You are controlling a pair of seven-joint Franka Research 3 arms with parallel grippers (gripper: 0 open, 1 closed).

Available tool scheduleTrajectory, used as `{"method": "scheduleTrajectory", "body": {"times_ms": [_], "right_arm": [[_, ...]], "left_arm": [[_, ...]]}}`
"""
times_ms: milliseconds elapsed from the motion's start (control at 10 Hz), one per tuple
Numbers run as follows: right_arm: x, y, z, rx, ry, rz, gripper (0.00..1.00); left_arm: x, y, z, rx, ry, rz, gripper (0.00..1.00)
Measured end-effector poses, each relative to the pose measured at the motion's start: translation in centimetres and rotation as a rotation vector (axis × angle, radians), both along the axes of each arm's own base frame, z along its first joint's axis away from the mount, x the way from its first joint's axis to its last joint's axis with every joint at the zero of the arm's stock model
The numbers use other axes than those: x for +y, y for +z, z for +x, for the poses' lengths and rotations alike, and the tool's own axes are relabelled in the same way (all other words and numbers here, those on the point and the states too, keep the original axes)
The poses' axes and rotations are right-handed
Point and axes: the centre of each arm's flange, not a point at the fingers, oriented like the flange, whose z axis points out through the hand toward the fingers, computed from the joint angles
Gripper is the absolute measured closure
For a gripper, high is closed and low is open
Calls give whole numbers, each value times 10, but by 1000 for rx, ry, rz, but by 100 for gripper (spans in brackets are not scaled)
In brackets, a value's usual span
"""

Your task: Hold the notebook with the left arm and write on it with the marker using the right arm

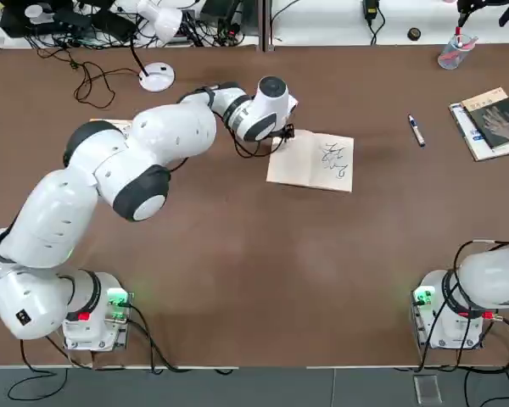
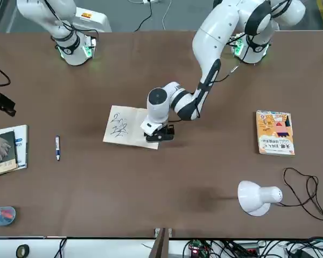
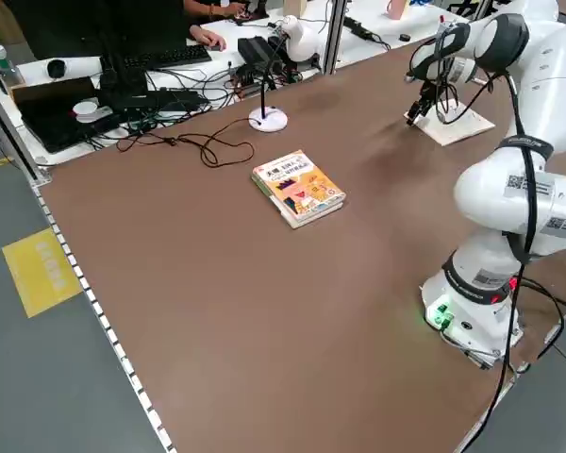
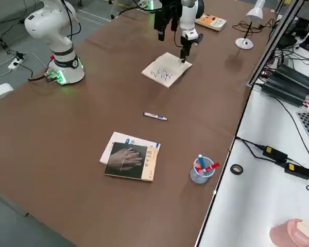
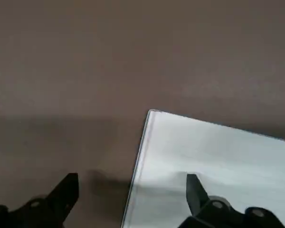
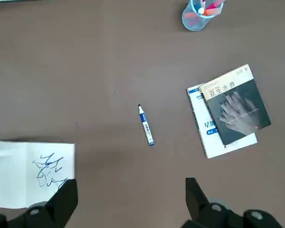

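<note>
The notebook lies flat in the middle of the table, cream pages up, with black scribbles near its right side. My left gripper hangs open over the notebook's left edge. One fingertip is above the page and the other above bare table, and whether they touch I cannot tell. The marker, blue and white, lies alone on the table to the right of the notebook, also seen as the marker. My right gripper is open and empty, held high and back near its base.
Two stacked books lie at the far right, with a clear cup of pens behind them. An orange-yellow book and a white desk lamp with loose cables sit on the left side.
</note>
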Motion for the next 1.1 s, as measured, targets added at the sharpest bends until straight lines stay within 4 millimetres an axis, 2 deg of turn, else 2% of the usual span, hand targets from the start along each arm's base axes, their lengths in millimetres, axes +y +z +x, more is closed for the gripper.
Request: {"method": "scheduleTrajectory", "body": {"times_ms": [1100], "right_arm": [[0,0,0,-1,0,0,0]], "left_arm": [[3,-12,2,-24,-20,20,0]]}}
